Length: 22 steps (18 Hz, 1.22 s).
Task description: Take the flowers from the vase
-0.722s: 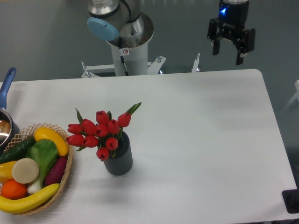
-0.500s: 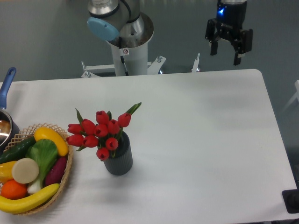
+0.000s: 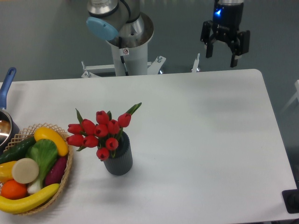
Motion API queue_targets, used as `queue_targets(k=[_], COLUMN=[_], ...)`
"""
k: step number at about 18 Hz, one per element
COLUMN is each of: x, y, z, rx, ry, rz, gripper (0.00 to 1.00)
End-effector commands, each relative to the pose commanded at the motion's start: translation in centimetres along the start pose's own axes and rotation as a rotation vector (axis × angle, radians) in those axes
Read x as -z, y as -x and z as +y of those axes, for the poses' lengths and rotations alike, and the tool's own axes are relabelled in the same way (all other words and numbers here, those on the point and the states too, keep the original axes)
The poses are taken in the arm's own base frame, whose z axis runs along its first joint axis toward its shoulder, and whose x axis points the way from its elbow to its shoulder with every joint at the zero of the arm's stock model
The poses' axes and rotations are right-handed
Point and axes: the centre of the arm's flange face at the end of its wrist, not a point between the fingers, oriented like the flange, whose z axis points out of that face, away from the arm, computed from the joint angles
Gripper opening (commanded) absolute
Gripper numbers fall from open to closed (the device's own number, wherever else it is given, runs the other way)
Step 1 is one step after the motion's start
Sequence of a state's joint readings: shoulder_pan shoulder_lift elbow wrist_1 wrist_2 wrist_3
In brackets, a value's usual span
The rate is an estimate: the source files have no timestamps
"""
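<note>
One black two-finger gripper (image 3: 220,55) hung beyond the far right edge of the white table (image 3: 205,140), its fingers spread apart and holding nothing. We saw that over the last moments it had drifted slightly left and a touch downward in the view, though it remained well apart from its target.

Near the front left of the table stood the small dark grey ribbed cylindrical vase (image 3: 118,158), upright. The bunch of red closed tulip buds with green leaves (image 3: 100,132) sat in its mouth, spreading wider than the vase and leaning a little toward the left.

Further left, at the table's edge, we saw a woven basket (image 3: 66,179) filled with a yellow banana (image 3: 28,199), an orange (image 3: 13,188) and other produce. A blue-handled pot (image 3: 6,107) was partly cut off by the picture's edge.

We judged that the small shift marked only the start of the approach. The flowers were not yet touched, and the gripper would have to cross most of the table before closing on the stems.
</note>
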State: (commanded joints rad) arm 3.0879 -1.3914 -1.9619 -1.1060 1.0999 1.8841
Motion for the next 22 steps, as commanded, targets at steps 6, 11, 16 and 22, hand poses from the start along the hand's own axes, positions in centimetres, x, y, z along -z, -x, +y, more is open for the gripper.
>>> queue_targets(k=[6,11,16,22], x=[-0.2,-2.5,-4.0,-4.8], y=[-0.3,-2.3,-2.8,-2.2], z=[-1.0,-3.3,-5.7,-7.0], rx=[0.122,0.403,0.41,0.422], ry=[-0.09,-0.23,-0.335,-0.345], rz=[-0.02,0.036,0.081,0.074], gripper=[1.0,1.0,1.0,1.0])
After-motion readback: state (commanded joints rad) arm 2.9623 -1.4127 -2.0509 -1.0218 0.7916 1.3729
